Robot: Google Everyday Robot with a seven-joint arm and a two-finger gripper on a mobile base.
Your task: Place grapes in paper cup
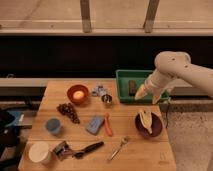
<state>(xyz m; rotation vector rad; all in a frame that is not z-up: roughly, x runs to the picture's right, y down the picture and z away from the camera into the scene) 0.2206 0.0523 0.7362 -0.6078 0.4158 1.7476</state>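
Observation:
The grapes (68, 111), a dark purple-brown bunch, lie on the wooden table (150, 155) left of centre, just below the orange bowl (78, 94). In the front left corner stands the paper cup (39, 152), cream-white and upright. My gripper (148, 93) hangs at the right, over the front edge of the green tray (126, 80), far from both grapes and cup. Its pale fingers (140, 92) stand open and point down with nothing between them.
A blue-grey cup (53, 125) stands between grapes and paper cup. Metal measuring cups (102, 95), a blue sponge (94, 125), an orange tool (108, 125), a fork (119, 147) and a black-handled brush (85, 149) lie mid-table. A dark bowl (148, 125) holding pale yellow pieces sits under the arm.

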